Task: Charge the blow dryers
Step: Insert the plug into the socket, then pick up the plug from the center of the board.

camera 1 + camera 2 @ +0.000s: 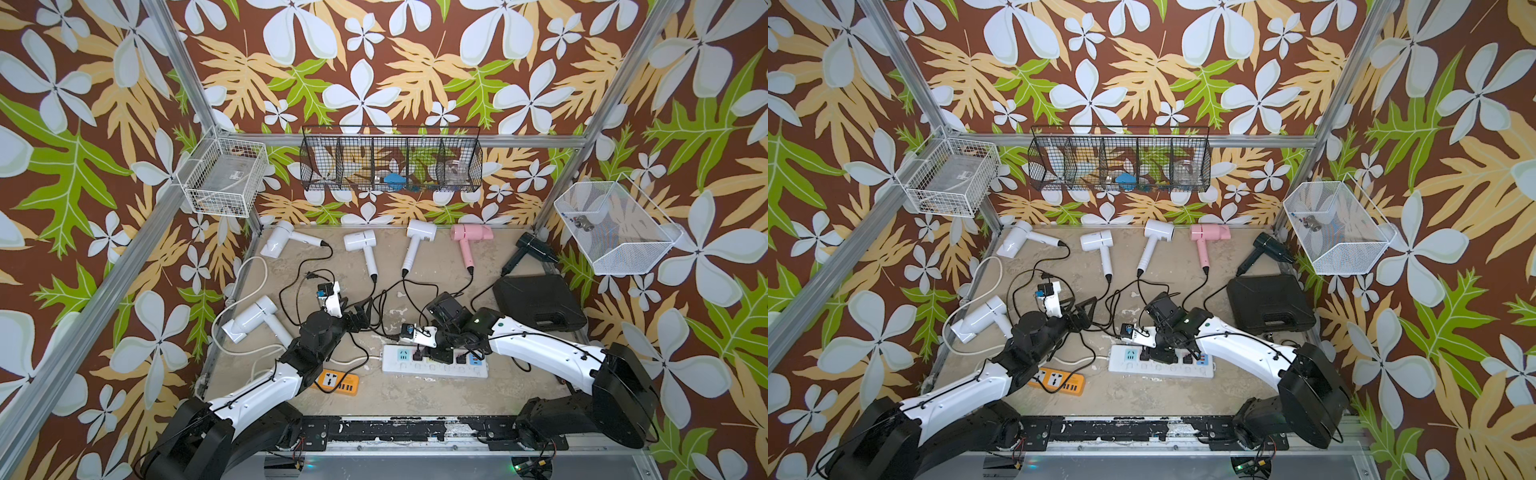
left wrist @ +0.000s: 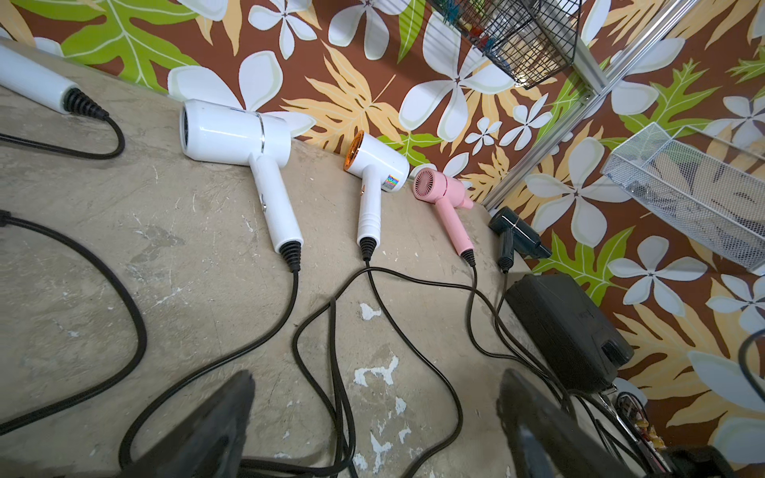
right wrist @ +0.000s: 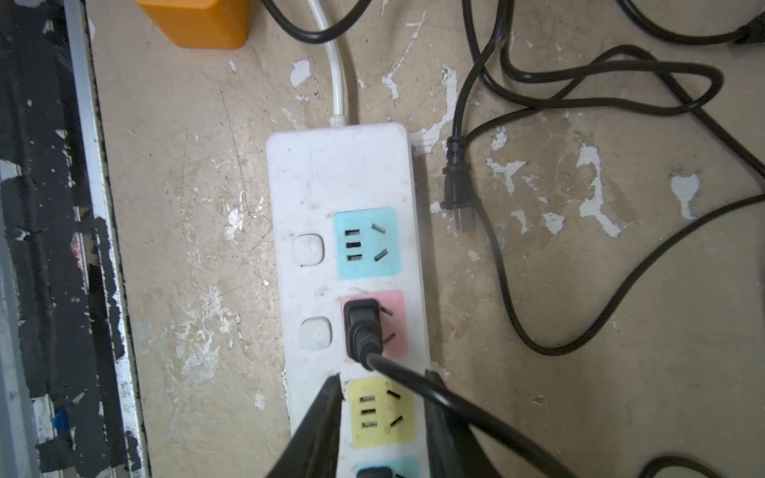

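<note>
**Loose plug lies beside the strip, leftward of the right jaws**

At the left, one white blow dryer (image 1: pixel 253 318) lies on its side near the tabletop (image 1: pixel 415 399) edge. Along the back wall lie three more white dryers (image 1: pixel 361 243), then a pink dryer (image 1: pixel 469 235) and a black dryer (image 1: pixel 534 248). Their handles point toward the arms. All are glossy T-shaped plastic, and thin black cords run from ribbed collars into a tangle mid-tabletop.

The left gripper (image 2: pixel 377 374) hovers over that tangle, its jaws wide apart and holding nothing. What looks like a free plug (image 1: pixel 309 275) lies just to its left.

Further right lies the white power strip (image 3: pixel 339 165), with a seated plug (image 3: pixel 360 327) in its pink socket. The right gripper (image 3: pixel 384 385) sits low over the strip. Its jaws stand apart on either side of the yellow socket and clamp nothing, and the seated plug's cord drapes across one of them.

The next move likely turns on a loose plug (image 3: pixel 457 186). It lies flat on the tabletop just beside the strip's far edge, close to the empty blue socket (image 3: pixel 366 242) and leftward of the right jaws. Its long axis runs parallel to the strip, with the prongs pointing back toward those jaws. It would probably have to be tipped prongs-down before insertion. The right arm seems the nearer, though the left is not far off.
</note>
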Controlling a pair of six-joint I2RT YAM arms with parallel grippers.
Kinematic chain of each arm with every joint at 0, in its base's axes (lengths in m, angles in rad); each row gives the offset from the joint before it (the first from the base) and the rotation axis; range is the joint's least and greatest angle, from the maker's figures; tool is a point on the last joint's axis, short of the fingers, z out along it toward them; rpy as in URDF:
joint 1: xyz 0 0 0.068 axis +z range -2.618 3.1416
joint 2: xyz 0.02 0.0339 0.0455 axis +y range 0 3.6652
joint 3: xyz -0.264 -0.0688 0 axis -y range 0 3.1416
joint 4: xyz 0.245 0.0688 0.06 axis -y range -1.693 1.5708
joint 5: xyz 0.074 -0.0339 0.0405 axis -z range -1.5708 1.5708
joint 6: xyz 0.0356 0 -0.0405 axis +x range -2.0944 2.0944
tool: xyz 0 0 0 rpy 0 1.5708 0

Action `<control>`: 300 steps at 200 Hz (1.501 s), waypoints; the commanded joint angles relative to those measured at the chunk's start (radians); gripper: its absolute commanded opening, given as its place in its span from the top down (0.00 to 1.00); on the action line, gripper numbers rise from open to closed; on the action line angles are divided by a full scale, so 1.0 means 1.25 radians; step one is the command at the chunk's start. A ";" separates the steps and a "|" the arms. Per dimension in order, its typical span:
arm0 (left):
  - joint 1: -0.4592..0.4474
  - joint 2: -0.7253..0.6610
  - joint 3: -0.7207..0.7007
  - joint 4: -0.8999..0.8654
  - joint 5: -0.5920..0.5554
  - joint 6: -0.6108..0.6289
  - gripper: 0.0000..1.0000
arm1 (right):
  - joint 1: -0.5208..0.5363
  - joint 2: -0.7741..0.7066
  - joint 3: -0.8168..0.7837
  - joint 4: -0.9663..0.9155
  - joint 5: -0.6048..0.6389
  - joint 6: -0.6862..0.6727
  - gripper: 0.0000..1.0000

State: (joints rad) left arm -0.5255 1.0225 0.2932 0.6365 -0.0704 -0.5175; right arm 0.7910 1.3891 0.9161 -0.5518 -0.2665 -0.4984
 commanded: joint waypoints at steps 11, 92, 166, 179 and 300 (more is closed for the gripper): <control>0.001 -0.011 -0.003 0.019 0.002 0.010 0.06 | 0.000 -0.011 0.015 -0.024 -0.004 0.044 0.59; -0.001 -0.151 -0.051 0.024 0.008 0.008 0.05 | 0.005 -0.087 0.117 -0.069 0.061 0.342 0.00; -0.001 -0.342 -0.130 0.035 -0.040 0.010 0.04 | 0.002 -0.251 0.050 0.080 0.165 0.516 0.00; -0.001 -0.358 -0.138 0.034 -0.051 0.008 0.03 | 0.001 -0.301 0.021 0.118 0.194 0.539 0.00; 0.003 -0.042 -0.028 0.012 -0.044 -0.034 0.00 | -0.012 -0.098 0.101 0.100 0.113 0.493 0.28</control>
State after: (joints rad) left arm -0.5259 0.9073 0.2241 0.6609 -0.1410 -0.5472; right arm 0.7639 1.1854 1.0073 -0.3920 -0.1059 0.1528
